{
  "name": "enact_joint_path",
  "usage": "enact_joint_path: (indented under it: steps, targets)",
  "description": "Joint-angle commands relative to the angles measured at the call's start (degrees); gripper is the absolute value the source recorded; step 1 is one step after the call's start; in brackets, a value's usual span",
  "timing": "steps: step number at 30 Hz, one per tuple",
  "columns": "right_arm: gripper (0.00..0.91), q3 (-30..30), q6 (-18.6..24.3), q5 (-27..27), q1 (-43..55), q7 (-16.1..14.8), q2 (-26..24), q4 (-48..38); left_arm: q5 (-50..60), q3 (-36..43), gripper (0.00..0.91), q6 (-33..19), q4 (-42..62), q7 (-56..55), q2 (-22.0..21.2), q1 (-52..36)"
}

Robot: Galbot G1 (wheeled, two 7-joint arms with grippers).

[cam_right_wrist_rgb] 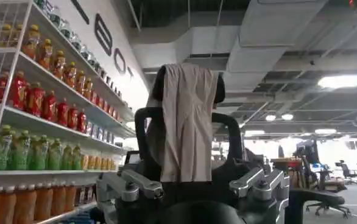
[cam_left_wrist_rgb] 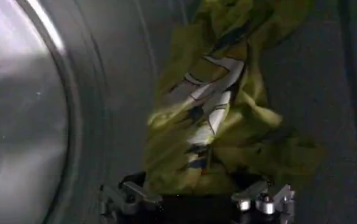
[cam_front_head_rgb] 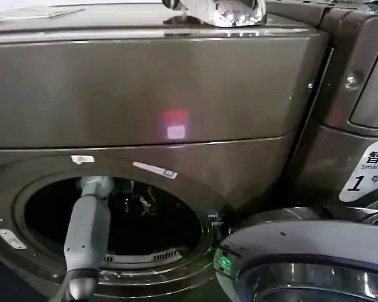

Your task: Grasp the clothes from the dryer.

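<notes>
The left arm (cam_front_head_rgb: 87,236) reached through the round porthole of the dryer (cam_front_head_rgb: 145,94) and ran into the dark drum. In the left wrist view the left tool (cam_left_wrist_rgb: 197,198) stood with its fingers (cam_left_wrist_rgb: 125,198) spread wide, one on each side of the lower edge of the clothes (cam_left_wrist_rgb: 218,115). The clothes were a crumpled yellow-green bundle with darker patches and a pale printed strip across the middle. They lay inside the drum, against its dull grey wall, just ahead of the tool. Whether the fingers already touched the fabric could not be told; they were not closed on it.

The dryer door (cam_front_head_rgb: 309,258) hung open at the machine's right side, its rim and glass low in the head view. A white sticker with a "1" (cam_front_head_rgb: 365,173) sat on the neighbouring panel above the door. A shiny crumpled object (cam_front_head_rgb: 223,11) rested on the dryer's flat top, near its front edge.

The right tool (cam_right_wrist_rgb: 194,192) was held up and away from the dryer, fingers wide apart and holding nothing. Beyond it were a chair draped with a beige cloth (cam_right_wrist_rgb: 187,119) and shelves of bottled drinks (cam_right_wrist_rgb: 38,115).
</notes>
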Motion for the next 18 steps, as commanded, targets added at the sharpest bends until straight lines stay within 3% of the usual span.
enact_joint_path:
  steps: [1,10,11,13,18]
  targets:
    - [0.907,-0.2,0.1,-0.1,0.1,0.0,0.1,0.0,-1.4,-0.2,0.907,0.5,6.3,-0.4,0.1,-1.6]
    - [0.907,-0.4,0.1,-0.2,0.1,0.0,0.2,0.0,-3.8,-0.2,0.907,-0.1,9.9,-0.6,0.4,-3.2]
    - [0.907,-0.4,0.1,-0.2,0.1,0.0,0.2,0.0,-4.6,-0.1,0.205,-0.3,10.0,-0.6,0.5,-3.3]
    - [0.907,-0.4,0.1,-0.2,0.1,0.0,0.2,0.1,-5.5,0.0,0.0,-0.8,10.1,-0.4,0.5,-3.4]
    - [0.907,-0.5,0.1,-0.2,0.1,0.0,0.2,0.0,-6.9,0.2,0.0,-1.3,10.0,-0.2,0.6,-3.3]
